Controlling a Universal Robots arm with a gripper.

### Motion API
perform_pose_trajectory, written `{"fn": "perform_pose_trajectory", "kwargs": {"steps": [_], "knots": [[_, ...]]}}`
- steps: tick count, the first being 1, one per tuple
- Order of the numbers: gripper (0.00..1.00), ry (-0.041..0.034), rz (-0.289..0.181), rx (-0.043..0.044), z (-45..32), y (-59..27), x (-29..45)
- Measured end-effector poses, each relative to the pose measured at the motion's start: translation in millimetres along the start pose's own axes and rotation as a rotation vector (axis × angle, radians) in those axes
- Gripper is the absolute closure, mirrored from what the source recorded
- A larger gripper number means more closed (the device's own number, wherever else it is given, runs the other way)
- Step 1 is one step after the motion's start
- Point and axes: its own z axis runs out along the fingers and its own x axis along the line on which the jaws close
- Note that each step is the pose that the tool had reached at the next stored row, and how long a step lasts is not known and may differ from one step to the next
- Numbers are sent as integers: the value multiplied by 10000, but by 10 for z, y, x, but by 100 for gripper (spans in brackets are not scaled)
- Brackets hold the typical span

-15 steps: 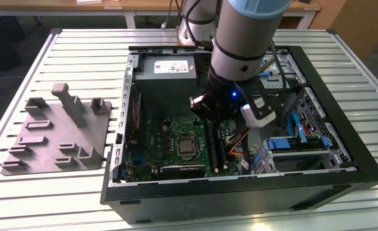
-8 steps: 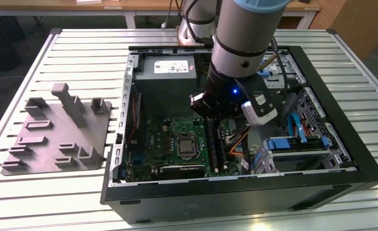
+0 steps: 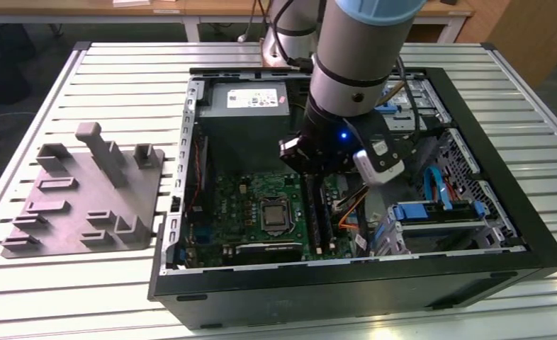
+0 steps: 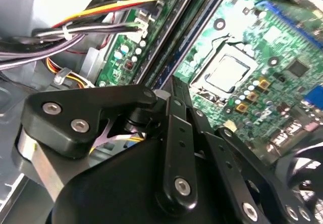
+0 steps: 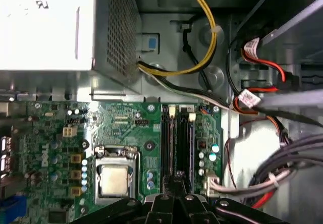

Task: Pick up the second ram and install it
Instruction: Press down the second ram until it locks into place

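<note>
Claw [image 5: 177,177]: the tips are drawn together, with no gap showing between them in either wrist view. It hangs low inside the open computer case [image 3: 533,234], over the bank of memory slots just beside the processor socket [image 5: 113,176].

Second ram [image 5: 176,143]: a long dark stick on edge in that slot bank, running alongside the socket and passing directly under the claw tips. Whether the tips press on its top edge cannot be told, but they are not clamped on it.

Case contents: green mainboard [image 5: 126,120] carrying the socket. The power supply box [image 5: 48,27] is beyond the socket towards the case wall. Yellow cables [image 5: 202,57] and red and black ones run past the slots on the side away from the socket.

Writing: white label [image 3: 256,98] on the power supply.

Outside the case, well apart from the socket towards the exterior view's left, a grey fixture [image 3: 80,205] with upright tabs rests on the slatted table [image 3: 117,64].
</note>
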Motion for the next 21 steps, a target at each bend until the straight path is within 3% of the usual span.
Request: {"fn": "perform_pose_trajectory", "kwargs": {"steps": [7, 17, 21], "knots": [[90, 0, -1, -27, 134, 218, 5], [90, 2, -1, -23, 317, 273, -1], [90, 2, -1, -23, 346, 273, -2]]}}
